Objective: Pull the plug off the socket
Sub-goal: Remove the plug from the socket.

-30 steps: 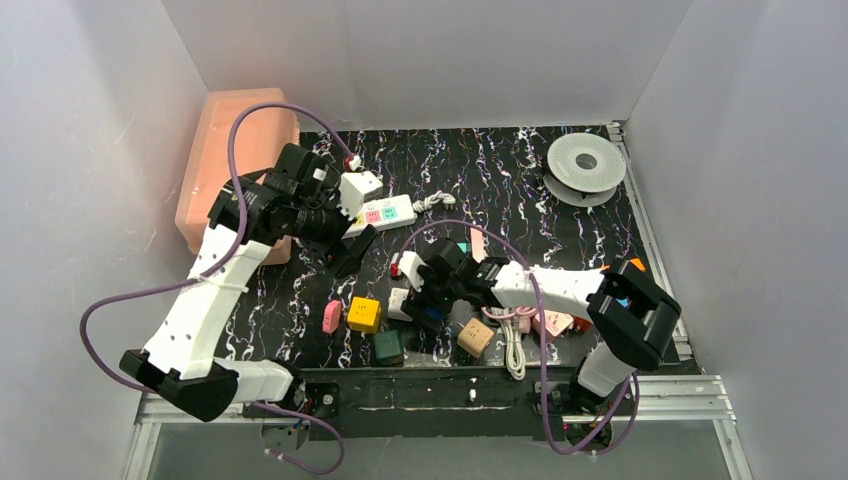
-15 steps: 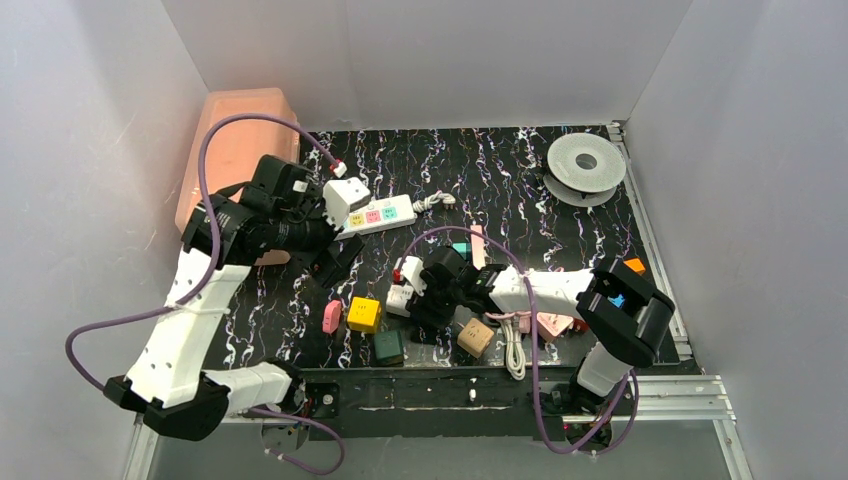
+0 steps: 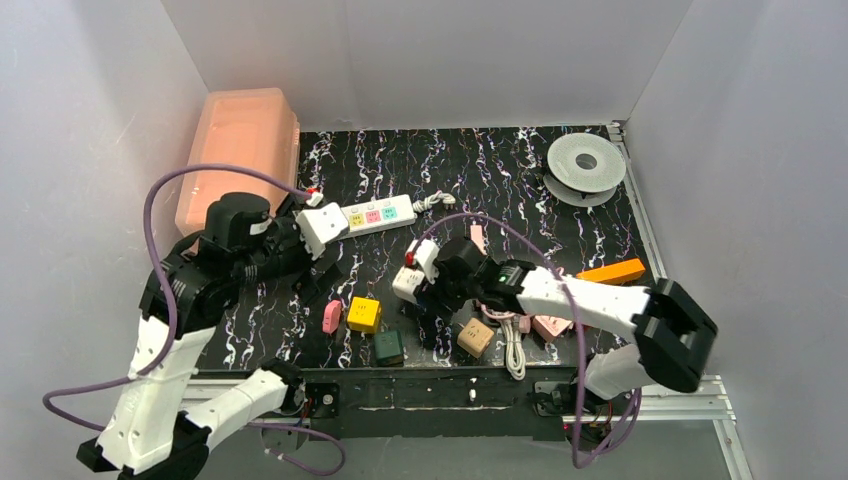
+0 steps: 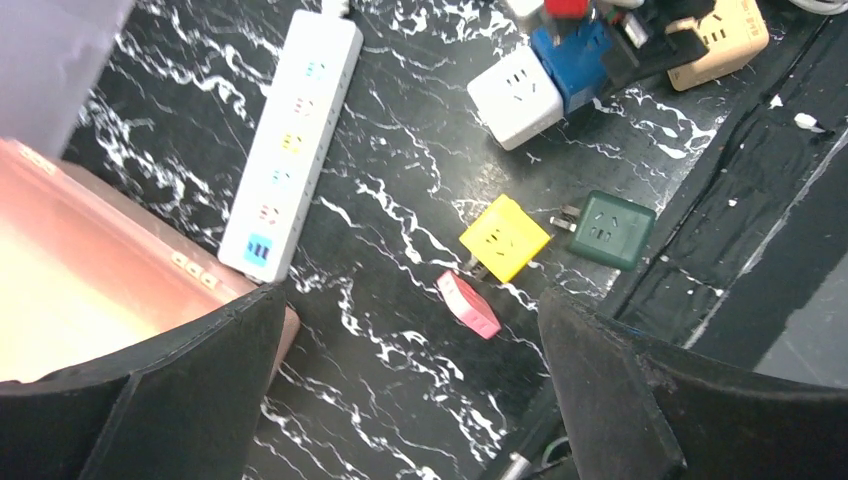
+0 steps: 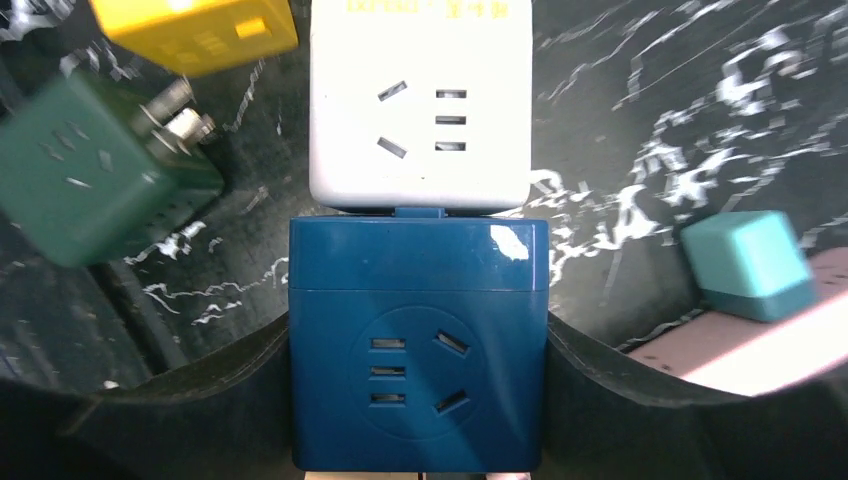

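Observation:
A long white strip with pastel outlet faces [image 4: 292, 140] lies flat at the back left. Its visible outlets are bare; no plug shows in it. My left gripper [image 3: 322, 272] hangs open above the mat in front of the strip's left end, nothing between its fingers [image 4: 410, 300]. My right gripper [image 3: 430, 302] is shut on a blue cube adapter [image 5: 418, 350], with the fingers [image 5: 200, 400] pressed against both its sides. The blue cube is joined end-on to the socket, a white cube adapter [image 5: 420, 100].
A yellow cube [image 3: 363, 314], green cube [image 3: 388, 346], pink plug [image 3: 331, 317] and tan cube [image 3: 475, 337] lie near the front edge. A white cable [image 3: 514, 345], orange block [image 3: 610, 271], pink bin [image 3: 238, 150] and spool [image 3: 585, 165] are also around.
My left arm drew back to the left, away from the strip, still open. My right gripper closed onto the blue cube and its elbow swung right.

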